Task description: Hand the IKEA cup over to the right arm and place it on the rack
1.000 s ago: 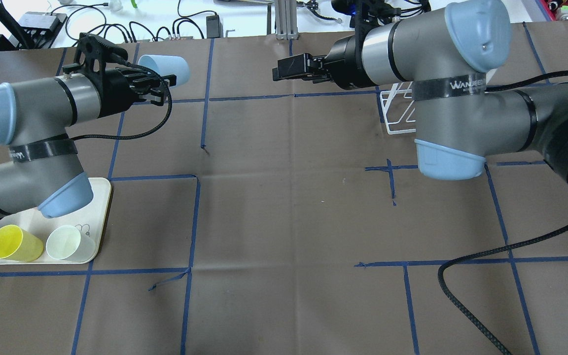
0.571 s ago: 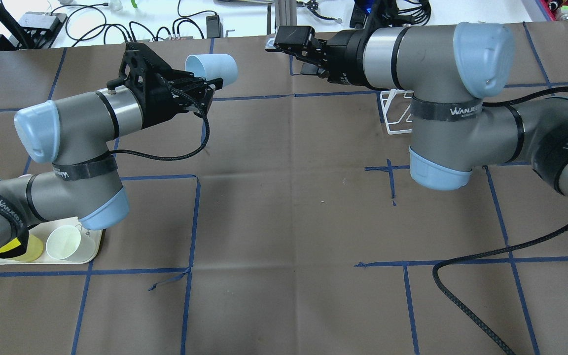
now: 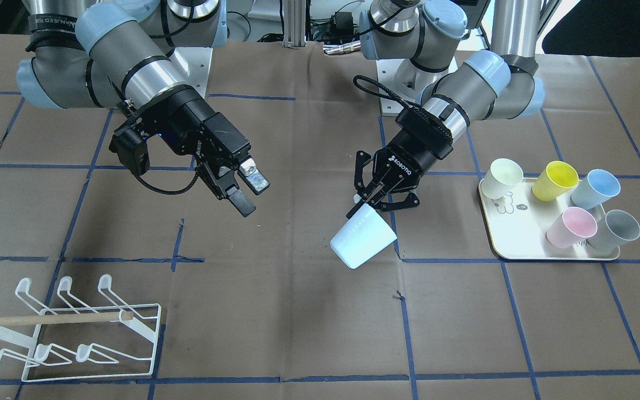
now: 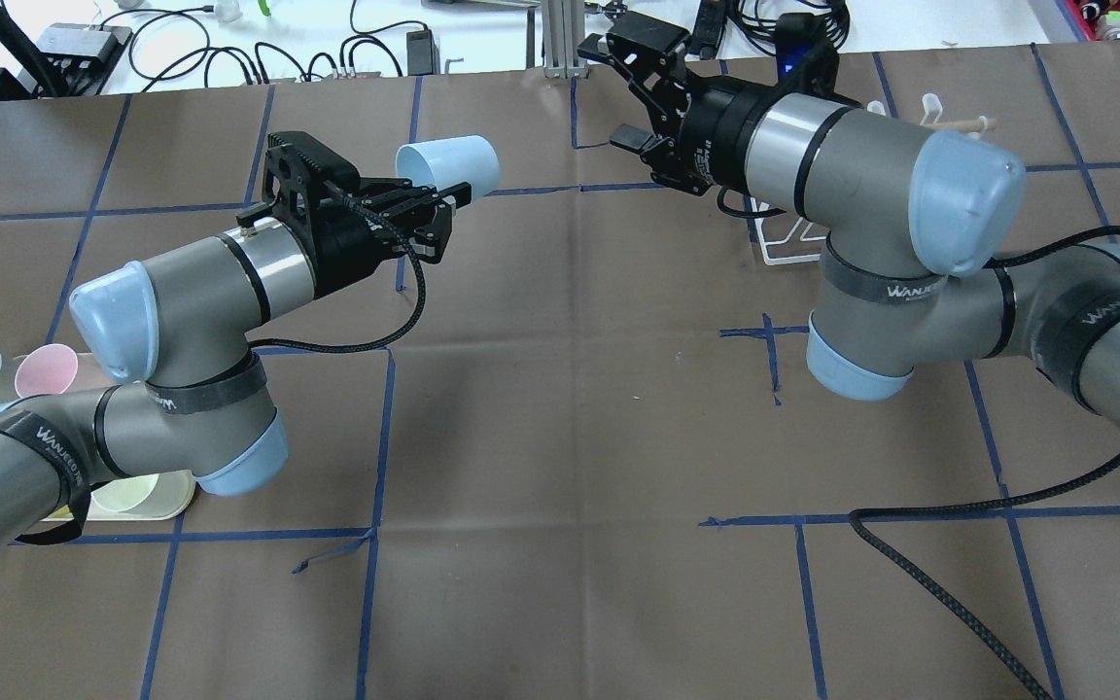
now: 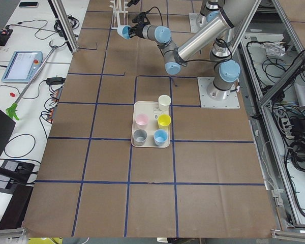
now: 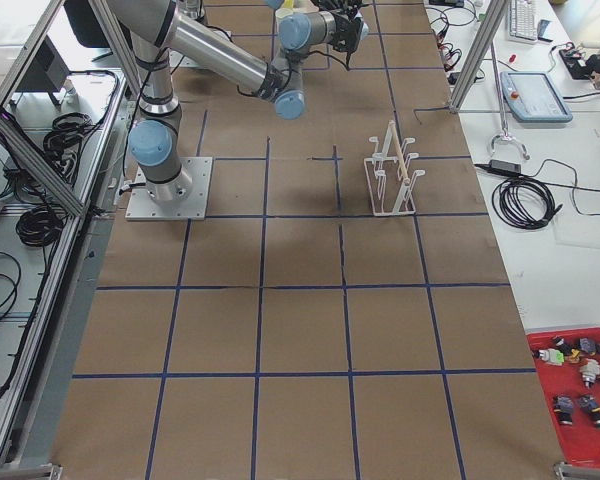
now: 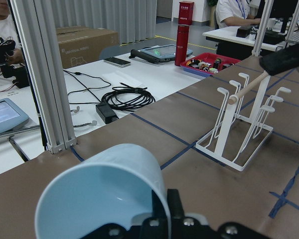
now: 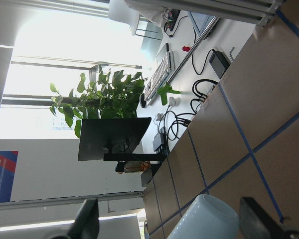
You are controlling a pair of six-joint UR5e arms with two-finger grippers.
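The left gripper [image 3: 371, 201] is closed on the rim of the pale blue tapered plastic cup [image 3: 362, 243], one finger inside the mouth and one outside, as the left wrist view shows. It holds the cup in the air over the middle of the table, tipped on its side. The closed base juts out beyond the fingers towards the other arm. A rim pinch like this leaves the whole body of the cup bare, which I judge is the point: it gives the receiving hand somewhere to close without fouling the fingers already there.

The right arm's black two-finger gripper [image 3: 248, 190] hangs opposite, its jaws spread wide and holding nothing. It is aimed at the cup but well apart from it. In the right wrist view the cup's base sits low between the two open fingers [image 8: 259, 219], so the approach looks roughly lined up.

The low white wire rack with a light wooden dowel handle [image 3: 48, 320] stands on the right arm's side of the table, its prongs bare. The cream rectangular tray [image 3: 514, 245] with five more cups lies on the left arm's side. That split probably explains the hand-over in mid-table
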